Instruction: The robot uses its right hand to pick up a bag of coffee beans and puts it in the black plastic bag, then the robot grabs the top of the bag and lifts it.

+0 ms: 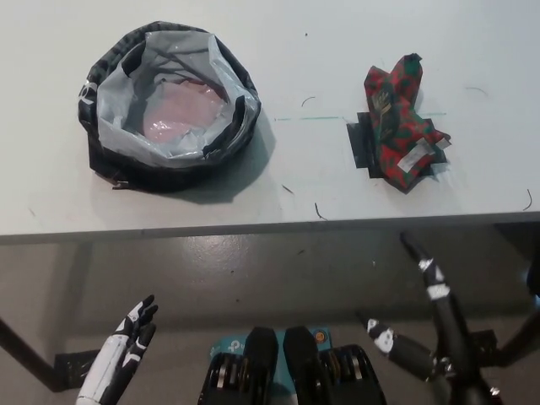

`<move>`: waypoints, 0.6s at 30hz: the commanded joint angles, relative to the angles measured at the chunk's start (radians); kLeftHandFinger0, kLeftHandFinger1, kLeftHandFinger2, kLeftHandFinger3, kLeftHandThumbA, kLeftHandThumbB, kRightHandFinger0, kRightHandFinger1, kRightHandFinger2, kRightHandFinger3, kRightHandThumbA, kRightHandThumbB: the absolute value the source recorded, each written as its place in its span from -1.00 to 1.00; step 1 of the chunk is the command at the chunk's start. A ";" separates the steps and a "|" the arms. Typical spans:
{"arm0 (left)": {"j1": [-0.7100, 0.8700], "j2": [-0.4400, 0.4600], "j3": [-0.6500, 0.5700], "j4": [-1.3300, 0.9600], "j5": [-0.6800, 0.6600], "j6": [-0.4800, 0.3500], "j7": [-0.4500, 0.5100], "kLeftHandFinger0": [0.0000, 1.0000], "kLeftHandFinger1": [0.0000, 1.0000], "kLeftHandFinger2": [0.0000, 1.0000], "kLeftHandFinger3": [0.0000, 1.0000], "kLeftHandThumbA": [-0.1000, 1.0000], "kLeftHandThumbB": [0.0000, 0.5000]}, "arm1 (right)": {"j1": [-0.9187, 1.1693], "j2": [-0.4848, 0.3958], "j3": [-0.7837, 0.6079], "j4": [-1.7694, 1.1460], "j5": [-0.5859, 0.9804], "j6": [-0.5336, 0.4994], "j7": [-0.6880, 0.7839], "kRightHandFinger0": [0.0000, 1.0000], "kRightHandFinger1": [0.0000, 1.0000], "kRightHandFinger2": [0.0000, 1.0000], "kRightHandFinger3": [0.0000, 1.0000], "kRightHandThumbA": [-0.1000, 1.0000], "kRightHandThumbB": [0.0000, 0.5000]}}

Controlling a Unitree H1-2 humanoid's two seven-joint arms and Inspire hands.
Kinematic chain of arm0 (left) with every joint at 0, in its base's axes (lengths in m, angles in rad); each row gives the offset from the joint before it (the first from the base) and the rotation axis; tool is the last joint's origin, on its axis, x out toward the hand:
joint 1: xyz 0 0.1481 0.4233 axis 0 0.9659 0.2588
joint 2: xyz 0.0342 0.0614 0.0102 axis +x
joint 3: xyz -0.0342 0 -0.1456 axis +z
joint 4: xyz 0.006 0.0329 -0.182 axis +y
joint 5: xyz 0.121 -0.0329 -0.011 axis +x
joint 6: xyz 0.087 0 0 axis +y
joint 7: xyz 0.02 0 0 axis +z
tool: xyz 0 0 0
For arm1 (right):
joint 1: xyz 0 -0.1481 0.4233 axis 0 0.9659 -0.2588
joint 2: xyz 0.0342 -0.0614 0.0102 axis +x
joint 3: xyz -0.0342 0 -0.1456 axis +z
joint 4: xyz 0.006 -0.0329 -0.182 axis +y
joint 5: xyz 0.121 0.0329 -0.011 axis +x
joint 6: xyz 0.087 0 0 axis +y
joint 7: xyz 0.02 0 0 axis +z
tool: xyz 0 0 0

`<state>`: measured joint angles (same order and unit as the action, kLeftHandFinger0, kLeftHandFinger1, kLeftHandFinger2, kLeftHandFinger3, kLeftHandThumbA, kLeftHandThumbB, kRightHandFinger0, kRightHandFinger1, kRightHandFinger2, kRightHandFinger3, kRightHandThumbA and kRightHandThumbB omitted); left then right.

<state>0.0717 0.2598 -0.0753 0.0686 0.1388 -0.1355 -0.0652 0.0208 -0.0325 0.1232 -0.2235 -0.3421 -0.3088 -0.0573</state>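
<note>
White table (278, 190); coffee bag (400, 122) lies lengthwise away from its near edge.

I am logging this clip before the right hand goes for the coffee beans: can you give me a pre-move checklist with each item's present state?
1. Bag of coffee beans, red and green patterned, lies free on the white table, nothing on top of it: ok.
2. Black plastic bag stands open, its mouth facing up, rim rolled down: ok.
3. Inside of the black plastic bag is clear: not ok, a pale pink thing already lies at the bottom.
4. Right hand is open, holds nothing, below the table's near edge: ok.
5. Left hand is open, low at the lower left, out of the way: ok.
6. The beans' bag is sealed: cannot tell.
</note>
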 commanded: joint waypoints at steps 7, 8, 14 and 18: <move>0.008 0.022 -0.014 -0.040 0.058 -0.059 0.001 1.00 1.00 1.00 1.00 1.00 -0.20 | -0.602 -0.052 -0.126 -0.240 -0.378 0.551 0.191 1.00 1.00 1.00 1.00 1.00 0.26; 0.011 0.021 -0.015 -0.040 0.059 -0.058 0.001 1.00 1.00 1.00 1.00 1.00 -0.20 | -0.631 -0.059 -0.125 -0.215 -0.392 0.576 0.198 1.00 1.00 1.00 1.00 1.00 0.23; 0.011 0.023 -0.018 -0.039 0.063 -0.057 0.004 1.00 1.00 1.00 1.00 1.00 -0.20 | -0.845 -0.111 -0.106 0.050 -0.403 0.665 0.159 1.00 1.00 1.00 1.00 1.00 0.21; 0.018 0.021 -0.021 -0.046 0.069 -0.048 0.005 1.00 1.00 1.00 1.00 1.00 -0.22 | -0.983 -0.123 -0.090 0.289 -0.387 0.699 0.095 1.00 1.00 1.00 1.00 0.99 0.33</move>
<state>0.0802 0.2595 -0.0940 0.0694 0.1586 -0.1357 -0.0650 -0.6474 -0.1163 0.0466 -0.1801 -0.5743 0.0728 0.0276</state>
